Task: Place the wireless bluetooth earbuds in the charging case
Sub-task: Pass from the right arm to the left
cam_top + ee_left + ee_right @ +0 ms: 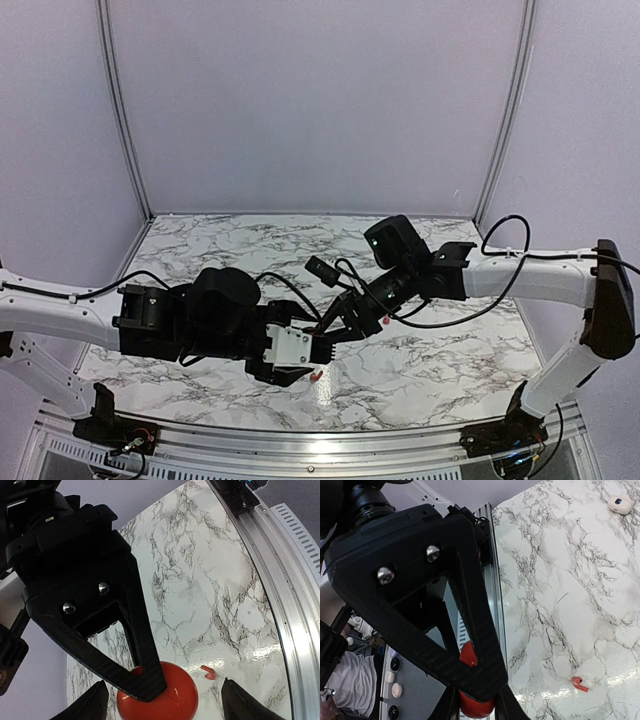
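Note:
The red round charging case shows a thin seam across its face. My right gripper is shut on it, and its black triangular finger lies across the case in the left wrist view. The case sits between my right fingers, partly hidden by the left arm's black finger frame. My left gripper is open, its fingertips standing wide on either side of the case. One tiny red earbud lies on the marble just right of the case, also in view as the earbud and the earbud.
A small white object with a dark spot lies far off on the marble table. The metal rail at the table's near edge runs close by the grippers. Both arms crowd together at the table's front middle.

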Tool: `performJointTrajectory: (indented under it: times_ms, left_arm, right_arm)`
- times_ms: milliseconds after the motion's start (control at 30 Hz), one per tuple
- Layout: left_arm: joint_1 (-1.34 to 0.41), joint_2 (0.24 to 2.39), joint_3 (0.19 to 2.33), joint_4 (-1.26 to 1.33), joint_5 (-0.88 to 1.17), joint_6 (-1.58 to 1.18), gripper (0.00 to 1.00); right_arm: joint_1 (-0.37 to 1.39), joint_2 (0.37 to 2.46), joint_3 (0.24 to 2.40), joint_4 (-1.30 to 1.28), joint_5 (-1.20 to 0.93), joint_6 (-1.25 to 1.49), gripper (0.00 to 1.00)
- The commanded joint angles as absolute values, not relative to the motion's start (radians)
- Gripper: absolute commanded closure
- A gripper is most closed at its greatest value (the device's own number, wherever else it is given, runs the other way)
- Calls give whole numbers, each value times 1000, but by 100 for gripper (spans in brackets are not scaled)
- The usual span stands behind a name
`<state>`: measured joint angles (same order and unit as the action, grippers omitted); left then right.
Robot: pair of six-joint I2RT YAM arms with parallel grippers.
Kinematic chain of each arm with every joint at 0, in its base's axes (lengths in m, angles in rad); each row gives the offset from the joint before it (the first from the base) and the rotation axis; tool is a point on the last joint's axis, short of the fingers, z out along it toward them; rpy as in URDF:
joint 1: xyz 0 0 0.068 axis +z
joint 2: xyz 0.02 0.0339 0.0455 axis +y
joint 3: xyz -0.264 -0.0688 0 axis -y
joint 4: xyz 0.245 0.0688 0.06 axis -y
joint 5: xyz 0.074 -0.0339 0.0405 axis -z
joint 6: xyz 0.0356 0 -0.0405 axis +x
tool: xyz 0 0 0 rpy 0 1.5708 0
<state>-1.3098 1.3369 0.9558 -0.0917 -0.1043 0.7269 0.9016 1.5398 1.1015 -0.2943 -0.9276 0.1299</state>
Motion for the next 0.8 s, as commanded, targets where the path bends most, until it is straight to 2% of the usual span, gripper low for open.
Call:
performJointTrajectory:
  times_ms: [0, 167, 400, 467, 567, 633, 700, 767]
  left_arm:
    - [-1319, 1368, 1007, -176, -92, 789, 21]
    - [-1325, 1393, 1023, -214, -94, 809, 27]
    - [-1325, 1397, 1025, -217, -101, 811, 45]
    - [-1325, 1390, 1024, -205, -110, 801, 52]
    - [-1323, 1377, 1008, -155, -161, 769, 60]
    - [-1320, 1354, 977, -57, -218, 726, 62]
    - [-1309, 1335, 952, 17, -247, 686, 63]
    - [-1298, 1323, 933, 92, -291, 644, 64]
  right_arm:
    - [916, 1560, 1151, -328, -978, 103, 95]
    - [915, 1570, 1150, -328, -989, 100, 95]
    - [916, 1583, 1159, -327, -1012, 98, 94]
    - [916, 1585, 1162, -328, -1012, 99, 87]
    - [904, 1572, 1164, -327, -1008, 100, 68]
    - [885, 1551, 1152, -303, -1004, 122, 56]
    - [861, 1514, 1127, -251, -1000, 153, 51]
    - [837, 1473, 1088, -179, -987, 196, 51]
